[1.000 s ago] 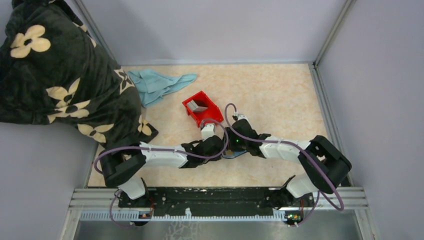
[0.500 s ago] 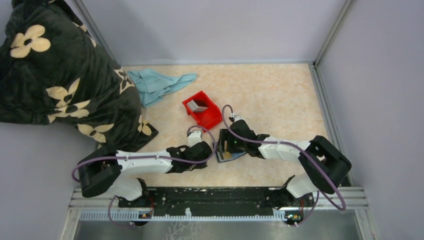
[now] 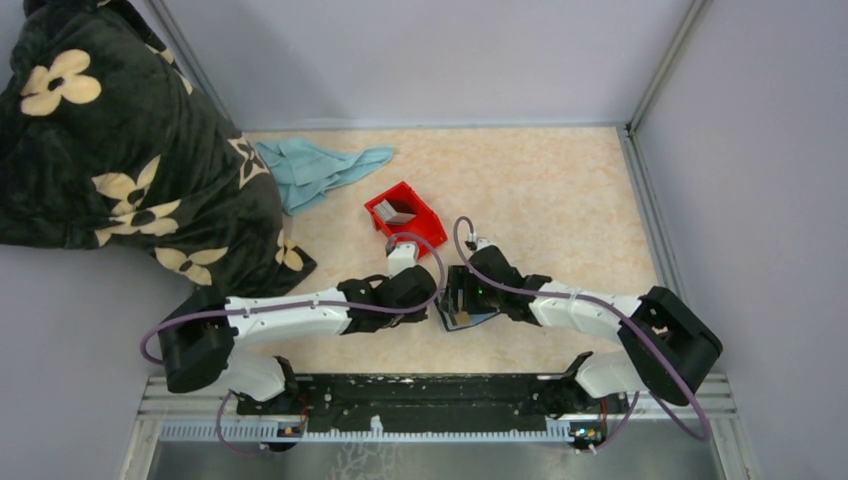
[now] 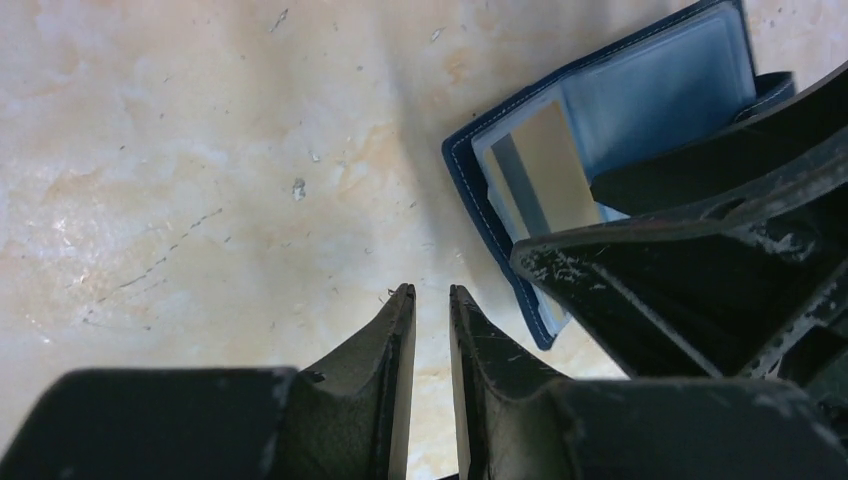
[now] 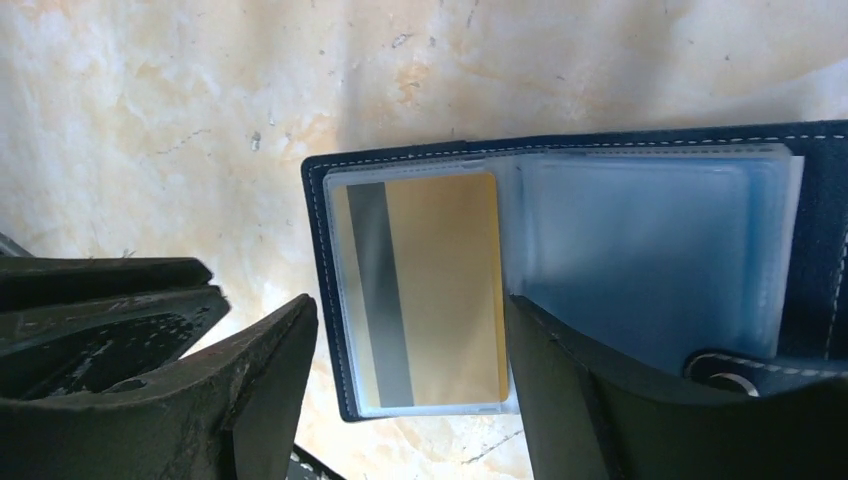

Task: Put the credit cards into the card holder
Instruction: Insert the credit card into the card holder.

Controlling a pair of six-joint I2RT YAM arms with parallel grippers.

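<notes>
The card holder, a dark navy wallet, lies open on the table with its light blue sleeves up. It also shows in the top view and in the left wrist view. A tan credit card with a grey stripe sits inside its left clear sleeve, and shows in the left wrist view too. My right gripper is open just above the wallet, one finger on each side of that card. My left gripper is slightly open and empty, over bare table left of the wallet. More greyish cards stand in the red bin.
The red plastic bin sits just behind the two grippers. A light blue cloth lies at the back left. A dark flowered blanket covers the left side. Both grippers are close together near the table's front middle.
My left gripper has drawn back to the left, off the wallet, and uncovered it. My right gripper has stayed over the wallet, shifting only slightly.
</notes>
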